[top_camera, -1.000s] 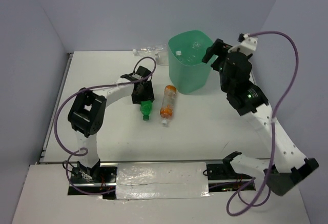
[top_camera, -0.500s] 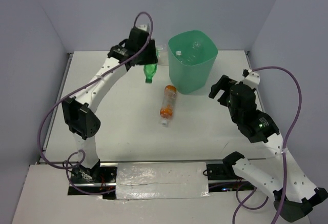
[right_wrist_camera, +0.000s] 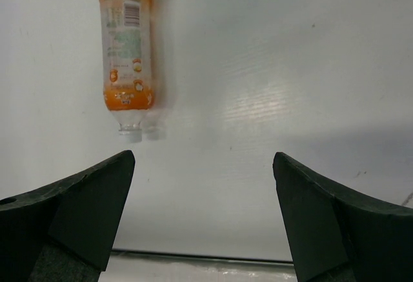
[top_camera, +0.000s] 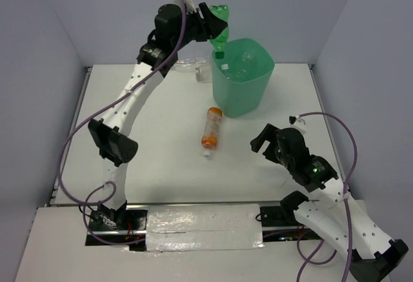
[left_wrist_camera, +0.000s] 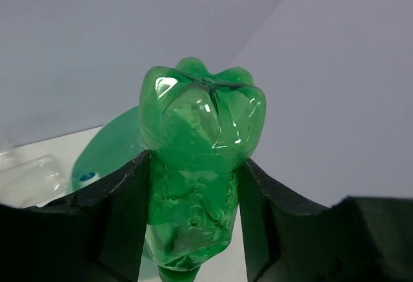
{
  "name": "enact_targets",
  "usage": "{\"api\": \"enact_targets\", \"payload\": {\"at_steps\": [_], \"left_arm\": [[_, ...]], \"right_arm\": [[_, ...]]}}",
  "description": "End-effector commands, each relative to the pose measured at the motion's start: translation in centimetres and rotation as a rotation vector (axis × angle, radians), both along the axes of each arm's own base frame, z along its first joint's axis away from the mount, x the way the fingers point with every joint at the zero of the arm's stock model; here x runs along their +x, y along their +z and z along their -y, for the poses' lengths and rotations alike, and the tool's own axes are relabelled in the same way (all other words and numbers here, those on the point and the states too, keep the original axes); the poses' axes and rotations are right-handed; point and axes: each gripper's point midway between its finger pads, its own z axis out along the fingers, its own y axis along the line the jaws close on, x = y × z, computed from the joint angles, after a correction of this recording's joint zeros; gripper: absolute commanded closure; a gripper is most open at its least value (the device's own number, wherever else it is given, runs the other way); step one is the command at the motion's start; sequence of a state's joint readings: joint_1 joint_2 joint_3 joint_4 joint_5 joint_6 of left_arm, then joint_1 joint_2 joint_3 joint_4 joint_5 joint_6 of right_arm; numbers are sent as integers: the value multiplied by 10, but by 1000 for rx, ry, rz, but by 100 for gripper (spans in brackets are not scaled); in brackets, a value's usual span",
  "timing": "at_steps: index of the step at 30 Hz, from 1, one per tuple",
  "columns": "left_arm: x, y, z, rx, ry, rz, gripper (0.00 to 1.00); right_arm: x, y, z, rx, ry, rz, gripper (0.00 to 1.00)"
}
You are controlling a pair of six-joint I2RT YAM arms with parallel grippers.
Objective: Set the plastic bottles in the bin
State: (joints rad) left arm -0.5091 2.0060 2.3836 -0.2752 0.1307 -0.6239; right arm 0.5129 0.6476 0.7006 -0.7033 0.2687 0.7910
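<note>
My left gripper is raised high and shut on a green plastic bottle, which hangs cap-down over the left rim of the mint-green bin. In the left wrist view the green bottle is pinched between both fingers, base up, with the bin below. Clear bottles lie inside the bin. A clear bottle with orange ends lies on the table. My right gripper is open and empty to its right, and the orange bottle shows ahead at the upper left in its wrist view.
Another clear bottle lies on the table behind the bin's left side, seen blurred in the left wrist view. Grey walls close the back and sides. A taped strip runs along the near edge between the arm bases.
The left gripper shut on the green bottle, lifted it off the table and carried it up and back to the bin's rim. The right arm drew back from the bin toward the near right.
</note>
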Motion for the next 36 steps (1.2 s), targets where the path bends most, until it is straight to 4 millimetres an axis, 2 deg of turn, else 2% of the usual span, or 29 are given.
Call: {"api": "enact_targets", "payload": {"at_steps": [1, 2, 5, 6, 8, 9, 10, 11, 12, 15, 16, 17, 18, 19, 20, 21, 23, 24, 25, 26, 27, 28, 29, 30, 31, 32, 34, 35, 36], "left_arm": [[13, 17, 39, -140, -131, 113, 53], [28, -7, 50, -137, -136, 75, 52], [39, -28, 64, -152, -150, 60, 49], [41, -36, 67, -147, -147, 49, 44], [41, -48, 72, -115, -143, 33, 29], [39, -49, 73, -103, -146, 36, 13], [35, -52, 76, -89, -152, 34, 5], [29, -46, 73, -66, -152, 46, 1], [24, -39, 72, -57, -155, 62, 1], [1, -5, 61, -34, -144, 124, 1], [-13, 19, 50, -37, -131, 157, 1], [-21, 29, 44, -39, -125, 168, 1], [-27, 28, 39, -26, -120, 156, 1], [-47, 57, 23, -39, -105, 202, 1], [-47, 47, 15, -14, -70, 168, 1], [-67, 71, -2, -21, -50, 204, 1], [-77, 77, -23, -7, 18, 202, 1], [-90, 78, -39, 12, 48, 192, 1], [-97, 79, -48, 22, 73, 187, 0], [-95, 64, -58, 50, 119, 151, 1], [-112, 73, -74, 51, 145, 161, 1], [-118, 71, -83, 58, 165, 156, 1], [-119, 55, -87, 86, 180, 130, 1], [-132, 62, -104, 89, 218, 142, 1], [-135, 58, -111, 103, 239, 132, 1], [-137, 41, -116, 138, 252, 94, 1], [-149, 37, -137, 159, 312, 76, 1], [-150, 17, -141, 199, 325, 29, 1], [-157, 16, -153, 200, 360, 24, 1]], "right_arm": [[-9, 0, -8, 83, -2, -12, 5], [-10, -1, -9, 85, 0, -16, 5], [-13, -9, -11, 78, 11, -46, 5], [-12, -10, -13, 73, 13, -57, 5], [-9, -13, -18, 74, 26, -73, 5], [-7, -17, -22, 70, 35, -89, 4], [-1, -12, -30, 91, 52, -62, 4], [1, -13, -37, 103, 75, -61, 4], [6, -18, -43, 100, 85, -72, 4], [31, -13, -68, 120, 118, -39, 4], [34, -13, -78, 116, 145, -36, 4], [40, -5, -89, 122, 167, -21, 4], [48, 0, -100, 126, 185, -2, 3], [54, -13, -110, 96, 197, -39, 3], [61, -3, -126, 101, 227, -15, 3], [66, -21, -134, 70, 231, -61, 3], [79, -20, -145, 74, 233, -62, 2], [85, -20, -152, 83, 235, -54, 2], [92, -29, -157, 72, 234, -69, 2], [97, -33, -161, 69, 230, -72, 2], [103, -35, -165, 71, 226, -64, 2], [107, -54, -168, 46, 224, -102, 2], [115, -53, -175, 46, 226, -99, 2], [119, -60, -178, 36, 225, -113, 1], [125, -60, -184, 37, 224, -115, 1], [127, -80, -186, 10, 222, -157, 1], [132, -87, -193, 10, 229, -174, 2], [132, -99, -195, 0, 231, -195, 6], [132, -101, -198, 1, 237, -198, 10]]}}
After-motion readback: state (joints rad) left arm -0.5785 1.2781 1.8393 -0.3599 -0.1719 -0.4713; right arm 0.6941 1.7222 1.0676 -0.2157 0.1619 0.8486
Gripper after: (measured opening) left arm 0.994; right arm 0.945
